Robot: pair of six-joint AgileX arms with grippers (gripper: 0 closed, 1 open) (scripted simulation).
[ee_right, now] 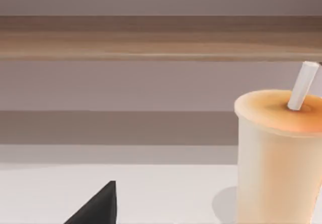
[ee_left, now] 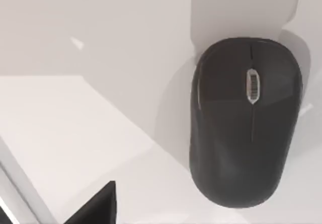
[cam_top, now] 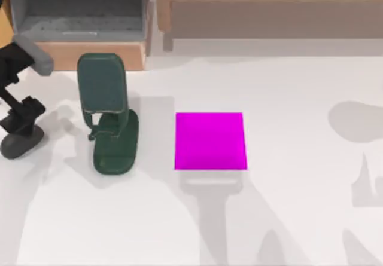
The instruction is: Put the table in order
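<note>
Black mouse (ee_left: 246, 121) sits right under my left end effector (cam_top: 18, 125) at the white surface's (cam_top: 299, 218) left edge, so grabbing it looks like the step in hand. Can't tell if the fingers are apart or closed. I'd come straight down and pinch the mouse across its narrow sides, staying clear of the green stand (cam_top: 108, 113) nearby. No logos or text anywhere, not even on the straw cup (ee_right: 279, 158).

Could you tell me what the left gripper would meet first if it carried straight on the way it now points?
Most likely the black computer mouse, which lies on the white table right ahead in the left wrist view; how far off is unclear.
</note>
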